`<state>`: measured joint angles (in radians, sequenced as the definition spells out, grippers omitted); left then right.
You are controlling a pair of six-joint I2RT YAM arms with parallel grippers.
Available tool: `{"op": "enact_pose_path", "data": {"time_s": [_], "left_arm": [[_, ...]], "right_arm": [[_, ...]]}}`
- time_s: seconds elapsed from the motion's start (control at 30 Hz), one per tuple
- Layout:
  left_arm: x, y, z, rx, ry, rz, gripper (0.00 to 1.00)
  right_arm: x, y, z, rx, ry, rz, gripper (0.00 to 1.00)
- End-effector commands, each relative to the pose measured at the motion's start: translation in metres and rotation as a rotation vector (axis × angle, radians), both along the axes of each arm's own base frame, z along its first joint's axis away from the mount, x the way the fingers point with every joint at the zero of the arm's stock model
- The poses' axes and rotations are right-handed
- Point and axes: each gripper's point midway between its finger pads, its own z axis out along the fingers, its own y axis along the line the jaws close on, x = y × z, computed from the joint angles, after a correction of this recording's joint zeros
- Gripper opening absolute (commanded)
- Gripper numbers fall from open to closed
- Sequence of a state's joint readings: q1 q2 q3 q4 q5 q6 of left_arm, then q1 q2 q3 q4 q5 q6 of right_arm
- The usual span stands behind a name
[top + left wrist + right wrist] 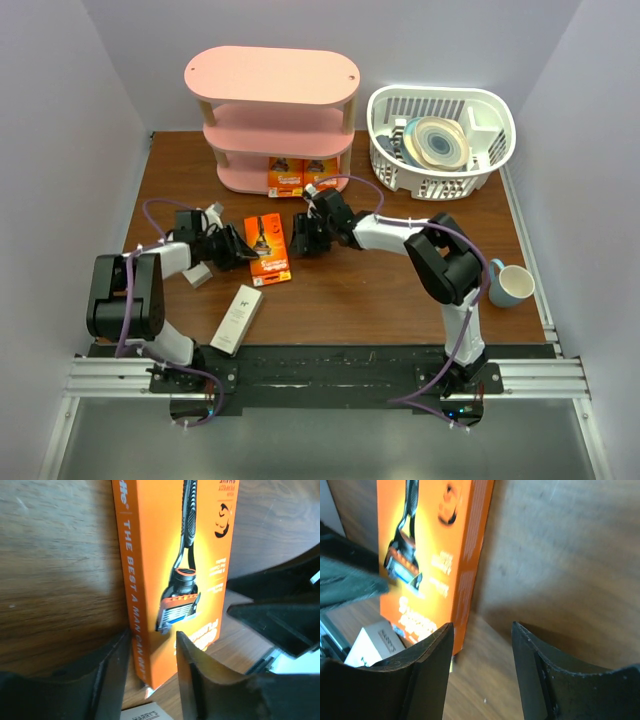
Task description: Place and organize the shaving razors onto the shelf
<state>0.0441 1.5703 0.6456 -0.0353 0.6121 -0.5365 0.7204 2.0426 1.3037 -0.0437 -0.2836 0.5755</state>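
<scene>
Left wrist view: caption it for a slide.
Open left gripper straddles a corner of the orange razor pack lying on the wooden table.

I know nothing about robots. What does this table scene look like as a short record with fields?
shelf: pink three-tier oval shelf, far side
bottom tier: two orange rectangular razor packs
tabletop: third orange razor pack; two slim whitish-grey boxes
left gripper: jaws around the third pack's corner, grip unclear
right gripper: open, just beside that pack
also: white slatted plastic basket, blue mug
</scene>
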Motion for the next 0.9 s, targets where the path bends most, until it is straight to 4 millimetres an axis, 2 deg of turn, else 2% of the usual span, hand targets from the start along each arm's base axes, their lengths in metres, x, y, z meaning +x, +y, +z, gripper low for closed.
{"op": "enact_pose_path", "data": {"time_s": [0.0, 0.13, 0.2, 0.3, 0.33, 0.37, 0.43, 0.47, 0.57, 0.63, 0.67, 0.7, 0.73, 0.77, 0.8, 0.87], "left_arm": [[0.0, 0.013, -0.018, 0.089, 0.05, 0.042, 0.43], [0.003, 0.022, -0.024, 0.118, 0.071, 0.068, 0.37], [0.012, 0.032, -0.024, 0.14, 0.06, 0.087, 0.33], [0.031, 0.052, -0.022, 0.187, 0.047, 0.12, 0.31], [0.031, 0.058, -0.024, 0.201, 0.065, 0.126, 0.31], [0.041, 0.067, -0.019, 0.226, 0.046, 0.13, 0.3], [0.046, 0.077, -0.021, 0.242, 0.048, 0.138, 0.3], [0.049, 0.082, -0.019, 0.251, 0.036, 0.138, 0.3], [0.055, 0.084, -0.011, 0.245, 0.011, 0.126, 0.33], [0.05, 0.076, -0.001, 0.203, -0.011, 0.106, 0.42], [0.041, 0.074, -0.003, 0.192, 0.002, 0.105, 0.45], [0.037, 0.072, 0.004, 0.187, -0.018, 0.102, 0.49], [0.032, 0.07, 0.005, 0.178, -0.02, 0.096, 0.51], [0.02, 0.07, -0.001, 0.177, 0.0, 0.093, 0.52], [0.014, 0.068, 0.001, 0.171, -0.002, 0.086, 0.54], [-0.002, 0.065, -0.01, 0.164, 0.036, 0.069, 0.54]], "right_arm": [[-0.022, 0.01, 0.004, 0.006, -0.008, 0.065, 0.55], [-0.03, 0.033, -0.007, 0.015, 0.006, 0.105, 0.49], [-0.031, 0.041, -0.012, 0.013, 0.012, 0.109, 0.47], [-0.026, 0.056, -0.019, 0.008, 0.014, 0.102, 0.45], [-0.019, 0.064, -0.013, 0.019, -0.004, 0.096, 0.45], [-0.017, 0.067, -0.02, 0.011, -0.002, 0.097, 0.43], [-0.01, 0.08, -0.014, 0.031, -0.025, 0.102, 0.42], [-0.007, 0.082, -0.019, 0.027, -0.026, 0.1, 0.43], [0.003, 0.089, -0.015, 0.029, -0.055, 0.096, 0.43], [0.005, 0.087, -0.012, 0.02, -0.075, 0.097, 0.45], [0.005, 0.085, -0.007, 0.018, -0.084, 0.099, 0.47], [0.006, 0.083, 0.006, 0.027, -0.106, 0.099, 0.48], [0.003, 0.077, 0.007, 0.018, -0.108, 0.098, 0.51], [0.001, 0.074, 0.011, 0.019, -0.111, 0.101, 0.52], [0.001, 0.072, 0.028, 0.038, -0.137, 0.106, 0.52], [-0.009, 0.065, 0.026, 0.036, -0.13, 0.126, 0.55]]}}
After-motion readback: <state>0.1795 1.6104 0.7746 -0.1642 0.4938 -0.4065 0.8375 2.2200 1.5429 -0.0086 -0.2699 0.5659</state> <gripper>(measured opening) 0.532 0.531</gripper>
